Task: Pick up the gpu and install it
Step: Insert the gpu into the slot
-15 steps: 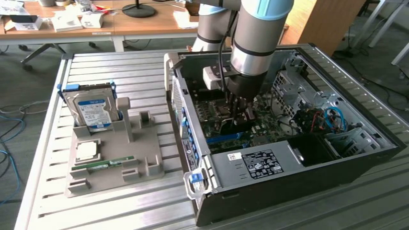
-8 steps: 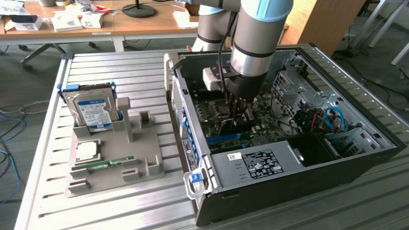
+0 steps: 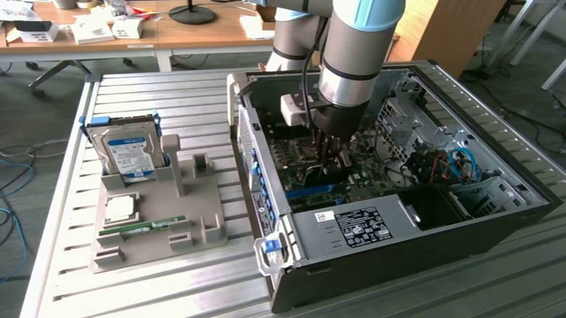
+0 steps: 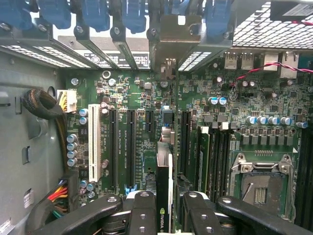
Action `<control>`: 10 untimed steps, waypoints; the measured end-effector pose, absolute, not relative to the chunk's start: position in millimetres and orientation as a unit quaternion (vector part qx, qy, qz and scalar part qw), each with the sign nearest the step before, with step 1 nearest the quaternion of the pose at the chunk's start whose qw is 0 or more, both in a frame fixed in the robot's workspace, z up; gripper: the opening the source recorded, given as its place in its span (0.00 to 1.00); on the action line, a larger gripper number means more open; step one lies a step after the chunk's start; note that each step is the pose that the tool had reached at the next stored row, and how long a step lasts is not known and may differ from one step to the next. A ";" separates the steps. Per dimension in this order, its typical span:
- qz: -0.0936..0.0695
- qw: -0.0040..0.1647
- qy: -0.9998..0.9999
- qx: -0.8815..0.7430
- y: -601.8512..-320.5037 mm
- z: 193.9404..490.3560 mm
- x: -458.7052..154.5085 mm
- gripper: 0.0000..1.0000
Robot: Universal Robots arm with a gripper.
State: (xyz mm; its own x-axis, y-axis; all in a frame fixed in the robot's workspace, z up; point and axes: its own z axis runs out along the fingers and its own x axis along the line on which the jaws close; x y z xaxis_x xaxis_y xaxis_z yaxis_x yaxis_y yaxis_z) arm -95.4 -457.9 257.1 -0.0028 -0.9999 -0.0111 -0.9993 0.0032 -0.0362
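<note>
Obscured: thin dark gpu card (image 4: 163, 176), seen edge-on.
Grip: black gripper (image 4: 167, 208) clamped on it.
Black case (image 3: 425, 245): green motherboard (image 4: 132, 88) housed.

A blue-labelled hard drive (image 3: 126, 154) stands upright in a grey fixture (image 3: 159, 255) holding a green memory stick (image 3: 142, 227).

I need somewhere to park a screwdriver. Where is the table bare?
Bare table slats: between the hard drive and the far desk; near edge, between grey holder and computer case. Crowded: the holder, and inside the case where the end effector grips the gpu.
</note>
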 end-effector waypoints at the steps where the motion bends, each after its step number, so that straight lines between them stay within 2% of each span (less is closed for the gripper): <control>1: -0.009 0.017 0.708 -0.706 -457.9 256.6 -95.4 0.26; 10: -0.009 0.016 0.708 -0.706 -458.0 254.0 -95.4 0.26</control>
